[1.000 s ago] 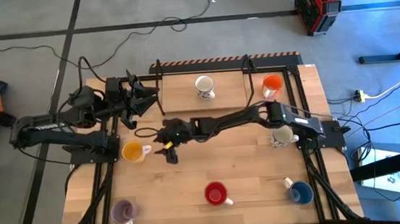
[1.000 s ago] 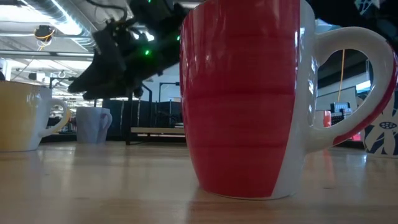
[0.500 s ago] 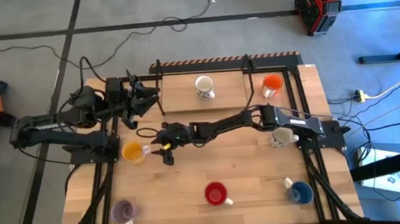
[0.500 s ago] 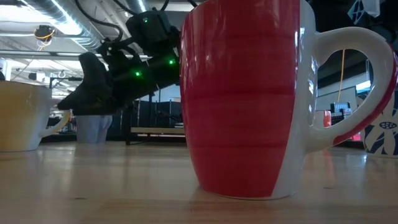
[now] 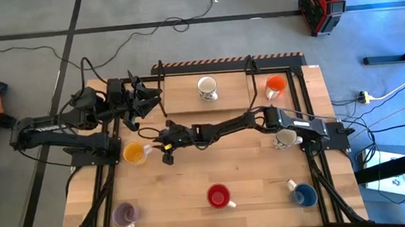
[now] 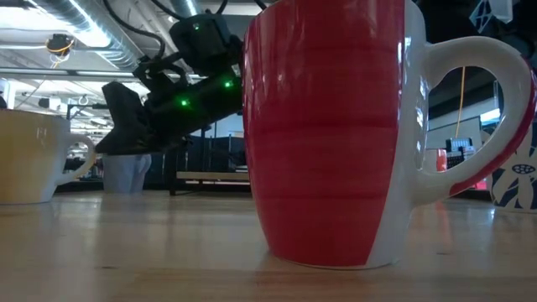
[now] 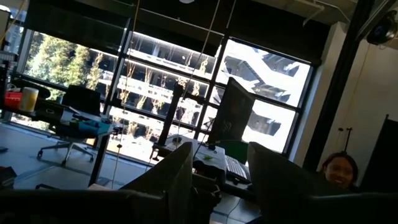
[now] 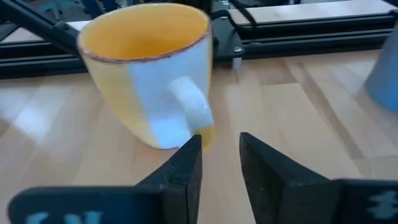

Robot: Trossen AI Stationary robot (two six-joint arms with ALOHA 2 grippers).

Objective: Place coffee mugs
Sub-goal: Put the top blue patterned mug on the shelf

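Observation:
My right gripper (image 5: 165, 152) reaches across the table and is partly closed, level with the yellow-orange mug (image 8: 149, 74), its fingertips (image 8: 189, 149) just short of the white handle (image 8: 193, 109); I cannot tell whether one finger touches it. In the high view this mug (image 5: 133, 153) stands on its base near the table's left side, handle toward the gripper. My left gripper (image 5: 146, 96) waits open at the far left, raised. The red mug (image 6: 336, 134) fills the low view; the right gripper (image 6: 126, 126) hangs behind it.
A white mug (image 5: 207, 86) and an orange-red mug (image 5: 275, 86) stand at the far edge, a cream mug (image 5: 285, 137) at the right, and pale purple (image 5: 125, 214), red (image 5: 219, 196) and blue (image 5: 304, 194) mugs along the near edge. Another pale purple mug (image 6: 126, 172) stands beyond the yellow one.
My right gripper has moved toward the table's left and come down, closing on the yellow-orange mug's handle. The mugs stay where they were.

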